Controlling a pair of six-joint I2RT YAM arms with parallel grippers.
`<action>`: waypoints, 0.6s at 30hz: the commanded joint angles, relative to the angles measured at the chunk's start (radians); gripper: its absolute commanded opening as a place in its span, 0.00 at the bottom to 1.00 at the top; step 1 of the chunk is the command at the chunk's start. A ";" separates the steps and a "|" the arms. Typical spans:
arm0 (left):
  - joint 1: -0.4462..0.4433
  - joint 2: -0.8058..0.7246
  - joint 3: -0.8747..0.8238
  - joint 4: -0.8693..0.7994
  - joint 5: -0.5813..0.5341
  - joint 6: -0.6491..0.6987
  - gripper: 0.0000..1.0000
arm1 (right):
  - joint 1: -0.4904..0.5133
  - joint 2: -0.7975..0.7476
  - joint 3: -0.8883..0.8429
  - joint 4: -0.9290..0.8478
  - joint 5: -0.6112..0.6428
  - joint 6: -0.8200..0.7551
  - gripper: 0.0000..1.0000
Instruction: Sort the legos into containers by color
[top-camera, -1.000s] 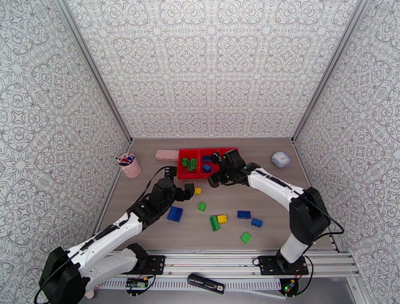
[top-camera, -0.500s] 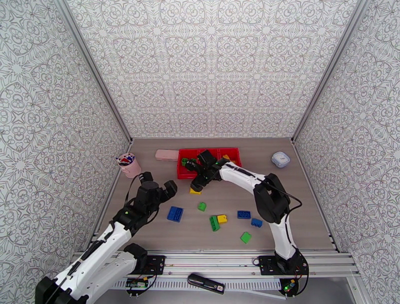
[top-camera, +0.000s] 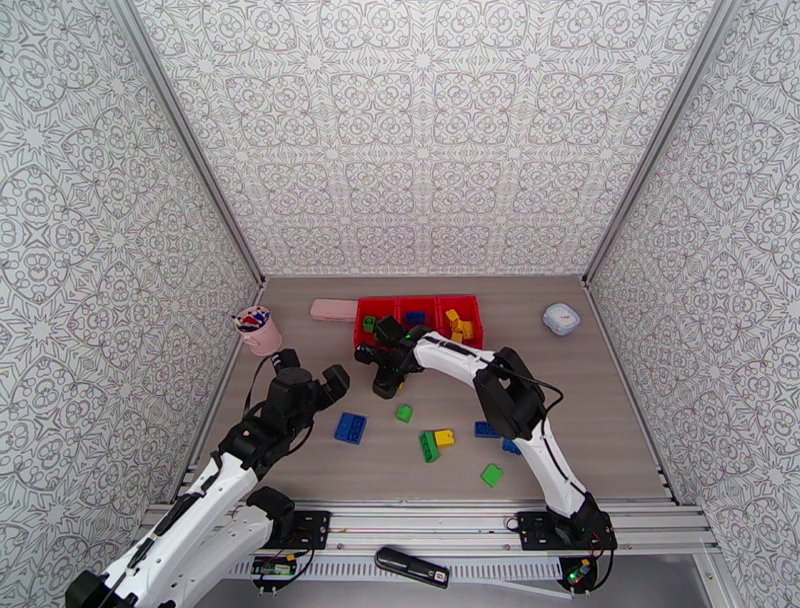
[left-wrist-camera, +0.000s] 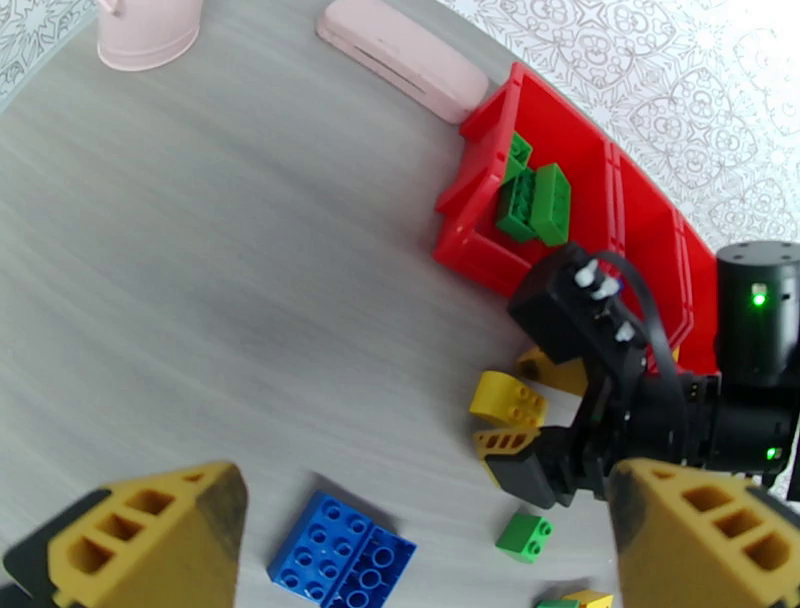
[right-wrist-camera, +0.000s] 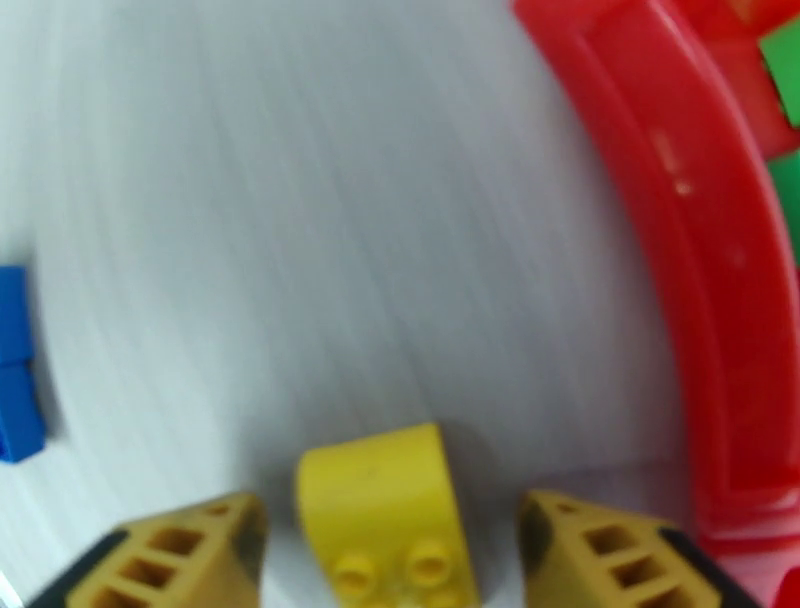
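The table (top-camera: 600, 400) carries the containers (top-camera: 418, 299) at its far side. Green legos (left-wrist-camera: 535, 203) lie in the left bin and yellow legos (top-camera: 458, 325) in the right bin.

Left gripper (top-camera: 312, 368): jaws wide, empty, above the table near a blue lego (top-camera: 349, 427).

Right gripper (right-wrist-camera: 390, 545): jaws wide, straddling a yellow lego (right-wrist-camera: 372, 480) that lies on the table just beside the containers. The pads are clear of it.

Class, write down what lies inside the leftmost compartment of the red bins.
Green legos lie in the leftmost bin; from the left wrist view its near wall hides part of the floor.
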 joint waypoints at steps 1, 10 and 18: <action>0.004 -0.009 -0.022 0.010 0.012 0.023 1.00 | 0.002 0.026 0.028 -0.035 0.009 0.010 0.60; -0.019 -0.021 -0.039 0.049 0.007 0.094 1.00 | 0.002 -0.029 -0.030 -0.014 0.015 0.059 0.29; -0.112 -0.048 -0.058 0.139 0.016 0.303 1.00 | -0.015 -0.227 -0.253 0.195 -0.015 0.264 0.22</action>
